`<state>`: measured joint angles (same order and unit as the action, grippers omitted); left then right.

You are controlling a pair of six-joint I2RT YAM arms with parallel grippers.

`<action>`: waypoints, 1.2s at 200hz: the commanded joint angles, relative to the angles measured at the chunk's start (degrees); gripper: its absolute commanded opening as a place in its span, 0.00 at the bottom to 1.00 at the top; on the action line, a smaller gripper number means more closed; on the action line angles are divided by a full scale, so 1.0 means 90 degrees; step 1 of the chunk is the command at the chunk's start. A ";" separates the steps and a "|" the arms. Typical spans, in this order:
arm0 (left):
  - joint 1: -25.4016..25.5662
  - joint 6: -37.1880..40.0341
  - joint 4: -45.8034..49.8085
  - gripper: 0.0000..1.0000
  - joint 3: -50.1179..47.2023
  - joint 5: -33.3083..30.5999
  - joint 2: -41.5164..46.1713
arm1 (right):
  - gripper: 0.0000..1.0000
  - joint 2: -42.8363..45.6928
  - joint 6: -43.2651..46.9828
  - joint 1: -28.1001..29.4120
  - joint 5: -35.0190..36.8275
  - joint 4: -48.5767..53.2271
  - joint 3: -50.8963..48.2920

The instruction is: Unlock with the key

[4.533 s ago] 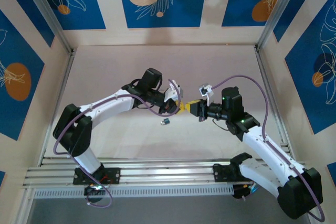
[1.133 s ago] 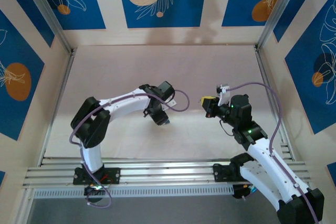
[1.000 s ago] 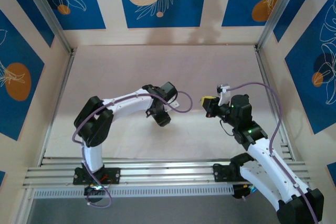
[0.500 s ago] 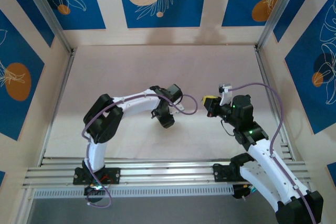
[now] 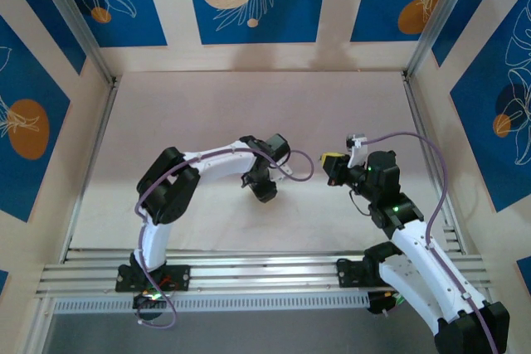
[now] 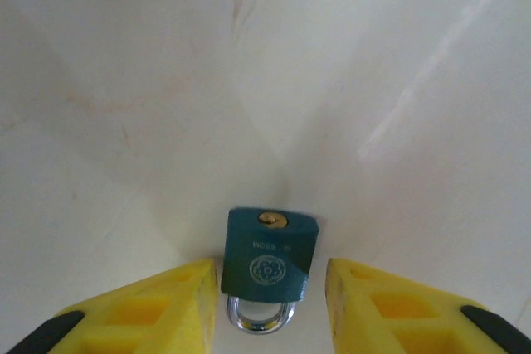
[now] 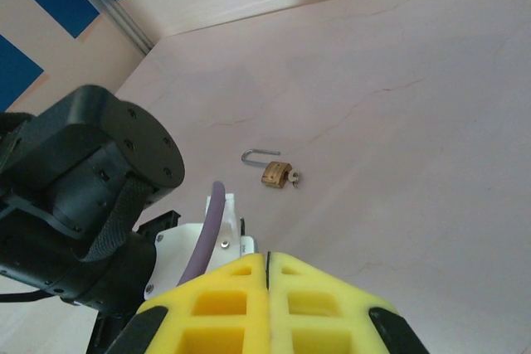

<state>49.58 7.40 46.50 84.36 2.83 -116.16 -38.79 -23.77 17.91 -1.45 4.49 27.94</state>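
A teal padlock [image 6: 270,253] lies flat on the table, its brass keyhole end away from the camera and its closed silver shackle [image 6: 260,319] toward the wrist. My left gripper [image 6: 272,275] is open and low over it, one yellow finger [image 6: 170,308] on each side, apart from the body. From above, that gripper [image 5: 264,191] points down and hides the padlock. My right gripper [image 7: 267,283] hovers to the right [image 5: 329,160], shut, pads pressed together; the tip of a thin key shows between them. A brass padlock [image 7: 276,173] with an open shackle and a key in it lies farther off.
The left arm's black wrist and purple cable [image 7: 203,234] sit close in front of my right gripper. The pale table [image 5: 249,105] is walled by blue-patterned panels, with aluminium rails [image 5: 249,275] along the near edge.
Since 4.5 s ago the grippers parted: the left swung down over the padlock, the right drew back right. In the last second the left gripper shifted slightly right; the right stayed still.
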 commanded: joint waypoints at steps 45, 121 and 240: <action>0.0048 -0.0266 0.0368 0.36 0.0276 -0.0068 -0.0318 | 0.00 0.0169 -0.0128 -0.0116 0.0016 0.0033 -0.0061; 0.0047 -0.0148 0.0633 0.37 0.0212 -0.0396 -0.0389 | 0.00 0.0237 -0.0152 -0.0145 -0.0006 0.0076 -0.0078; 0.0145 -0.0012 0.0192 0.20 0.0027 -0.0843 -0.0215 | 0.00 0.0418 -0.0214 -0.0156 0.0044 0.0204 -0.0152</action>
<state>50.68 6.55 48.47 86.15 -1.89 -118.28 -36.23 -25.06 16.80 -1.45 5.67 27.40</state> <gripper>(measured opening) 0.229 0.064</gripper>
